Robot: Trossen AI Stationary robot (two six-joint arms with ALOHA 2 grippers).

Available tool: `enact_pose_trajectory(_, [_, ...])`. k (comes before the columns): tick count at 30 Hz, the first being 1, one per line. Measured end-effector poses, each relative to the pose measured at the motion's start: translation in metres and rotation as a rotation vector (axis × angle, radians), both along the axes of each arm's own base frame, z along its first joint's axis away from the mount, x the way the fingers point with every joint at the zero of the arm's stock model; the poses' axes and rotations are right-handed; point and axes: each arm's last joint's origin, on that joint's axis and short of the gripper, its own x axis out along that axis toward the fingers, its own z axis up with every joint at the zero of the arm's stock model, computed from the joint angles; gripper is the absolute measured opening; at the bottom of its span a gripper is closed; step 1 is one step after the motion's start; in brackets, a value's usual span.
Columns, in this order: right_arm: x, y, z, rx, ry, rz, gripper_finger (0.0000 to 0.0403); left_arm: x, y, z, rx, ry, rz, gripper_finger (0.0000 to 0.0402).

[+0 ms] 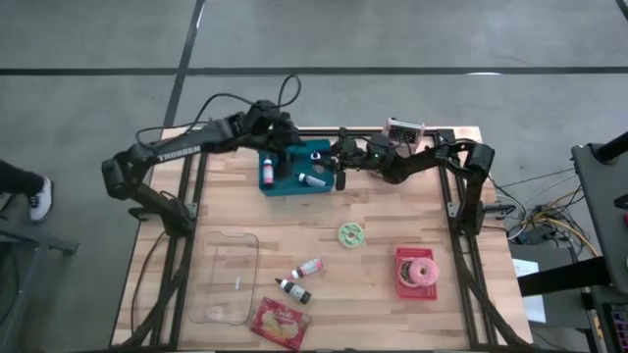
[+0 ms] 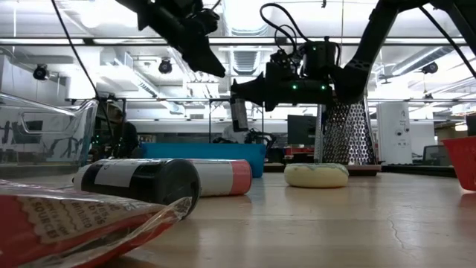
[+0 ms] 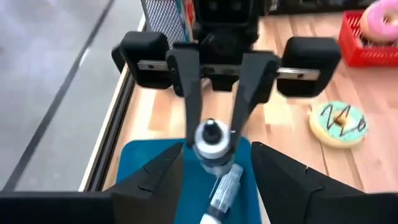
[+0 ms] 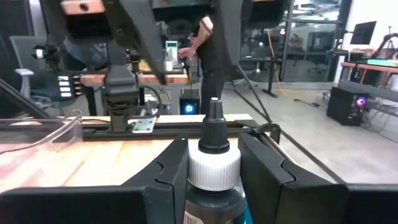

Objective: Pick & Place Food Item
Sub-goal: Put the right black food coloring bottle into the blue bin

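A teal tray [image 1: 294,167] at the table's far middle holds a pink bottle [image 1: 266,172] and a small clear bottle [image 3: 224,186], both lying on its floor. My right gripper [image 4: 213,152] is shut on a dark dropper bottle [image 4: 213,171] with a white cap and a black nozzle. It holds the bottle above the tray's right end [image 1: 339,175]. My left gripper [image 3: 214,186] is open and empty over the tray's middle, facing the right gripper. My right gripper pinches the dropper bottle between its two fingers at the sides of the white cap [image 4: 194,169]. The fingers come level from the table's right and lie across the bottle. The nozzle [image 3: 211,127] points up above the fingers. The bottle is lifted clear of the tray.
A metal grater [image 1: 404,129] stands behind the right arm. A green-iced donut [image 1: 350,233], a pink donut in a red tray [image 1: 417,272], two small bottles [image 1: 299,279], a clear container [image 1: 226,275] and a red snack packet [image 1: 280,324] lie nearer.
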Motion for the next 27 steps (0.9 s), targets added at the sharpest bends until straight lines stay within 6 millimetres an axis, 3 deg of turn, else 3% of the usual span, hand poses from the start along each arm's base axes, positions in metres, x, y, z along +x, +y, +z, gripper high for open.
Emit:
enact_pose_trajectory(4, [0.003,-0.002,0.002,-0.001,0.011,-0.003,0.0103,0.010,0.005,0.009,-0.021,0.099,-0.027,0.0188])
enact_pose_trajectory(12, [0.005,-0.003,0.005,-0.003,0.008,-0.002,0.0103,0.036,0.019,0.005,-0.057,0.210,-0.060,0.0188])
enact_pose_trajectory(27, [0.005,-0.005,0.004,-0.010,0.020,-0.008,0.0103,0.041,0.015,0.010,-0.045,0.228,-0.089,0.0188])
